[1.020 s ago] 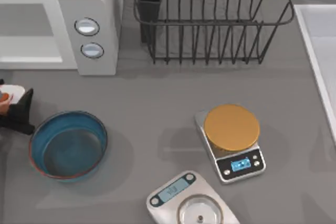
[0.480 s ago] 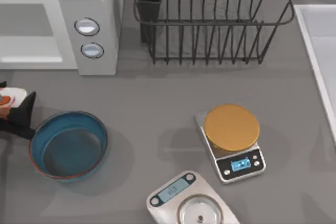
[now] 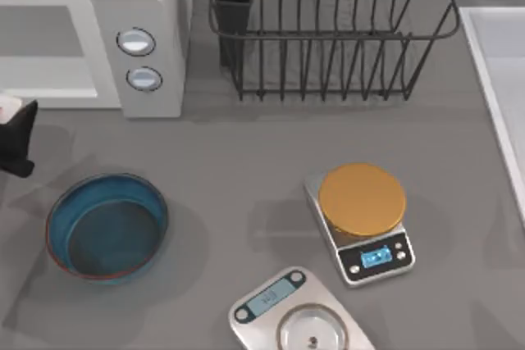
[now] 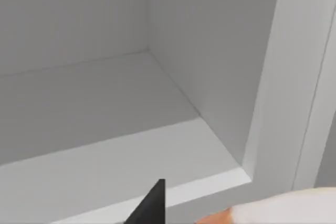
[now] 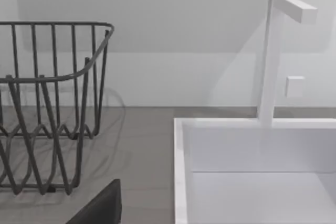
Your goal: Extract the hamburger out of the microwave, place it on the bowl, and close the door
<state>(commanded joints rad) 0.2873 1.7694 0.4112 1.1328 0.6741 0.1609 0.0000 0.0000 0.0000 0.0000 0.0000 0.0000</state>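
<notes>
Left gripper (image 3: pixel 11 130) jaws around hamburger (image 4: pixel 286 208)

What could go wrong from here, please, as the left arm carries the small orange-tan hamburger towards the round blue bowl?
1. The left gripper sits at the table's left edge beside the white microwave, off to one side of the round blue bowl; releasing now would likely miss it.
2. The small orange-tan hamburger sits close to the microwave's front frame and could clip it.
</notes>
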